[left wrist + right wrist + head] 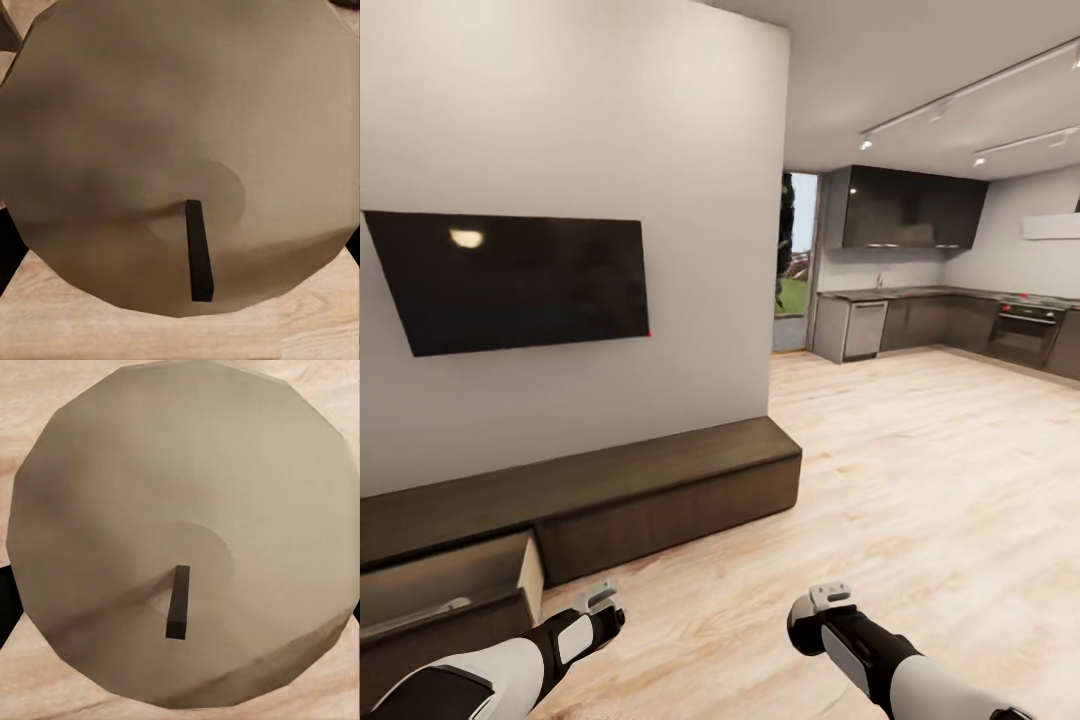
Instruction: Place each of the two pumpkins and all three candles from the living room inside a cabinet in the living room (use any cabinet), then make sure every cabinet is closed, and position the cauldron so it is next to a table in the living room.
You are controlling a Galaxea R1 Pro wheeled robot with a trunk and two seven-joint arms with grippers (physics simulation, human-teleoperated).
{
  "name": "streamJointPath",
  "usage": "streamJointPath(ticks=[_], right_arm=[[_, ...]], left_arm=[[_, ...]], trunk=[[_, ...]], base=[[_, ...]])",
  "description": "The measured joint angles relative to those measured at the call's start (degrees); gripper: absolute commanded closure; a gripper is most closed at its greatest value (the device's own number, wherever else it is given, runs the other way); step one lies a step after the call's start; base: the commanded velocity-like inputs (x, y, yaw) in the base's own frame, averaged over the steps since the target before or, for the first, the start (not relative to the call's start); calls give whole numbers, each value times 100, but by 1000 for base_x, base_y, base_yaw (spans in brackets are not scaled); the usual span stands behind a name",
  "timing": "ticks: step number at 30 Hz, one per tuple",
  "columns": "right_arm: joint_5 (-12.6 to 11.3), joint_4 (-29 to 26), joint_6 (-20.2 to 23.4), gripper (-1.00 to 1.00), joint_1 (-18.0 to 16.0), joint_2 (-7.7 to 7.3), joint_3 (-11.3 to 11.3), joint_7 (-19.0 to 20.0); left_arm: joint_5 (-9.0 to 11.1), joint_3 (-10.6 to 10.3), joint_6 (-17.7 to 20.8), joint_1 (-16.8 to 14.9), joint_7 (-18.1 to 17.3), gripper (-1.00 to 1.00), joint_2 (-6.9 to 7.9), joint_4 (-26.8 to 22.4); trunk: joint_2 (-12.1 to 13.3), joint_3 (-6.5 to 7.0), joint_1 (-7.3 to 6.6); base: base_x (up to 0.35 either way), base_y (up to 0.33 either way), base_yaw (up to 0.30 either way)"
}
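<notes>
Cabinet (660, 480): dark brown wood; open drawer (455, 580) pale beige inside. Floor (920, 470): light wood planks, visible grain. Wall (610, 120): off-white. Television (520, 280): black, glossy. Kitchen units (920, 210): dark grey. Candle tops, wrist views (180, 135) (187, 510): pale beige-grey, black wick each

Both arms reach forward, low and bent, forearms white and black. The left end effector (598, 597) and right end effector (830, 596) point ahead; finger spread is unclear.
</notes>
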Motion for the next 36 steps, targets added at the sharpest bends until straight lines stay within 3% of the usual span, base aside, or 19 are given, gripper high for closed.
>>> streamJointPath(ticks=[1,6,12,27,36], right_arm=[[-5,0,0,100,1,1,95,1],[4,-1,0,100,-2,1,158,-4],[2,0,0,100,1,-4,163,-5],[10,6,3,100,2,27,154,-5],[11,4,2,100,2,36,155,-6]], left_arm=[[0,-3,0,0,0,100,0,0],[0,0,0,0,0,100,0,0],[-1,1,0,0,0,100,0,1],[-1,-5,0,-1,-9,100,-1,1],[-1,-5,0,0,-9,100,0,1]], trunk=[[0,5,0],[0,29,0],[0,44,0],[0,46,0],[0,49,0]], base=[[0,284,257],[0,288,256],[0,290,179],[52,307,12],[2,327,244]])
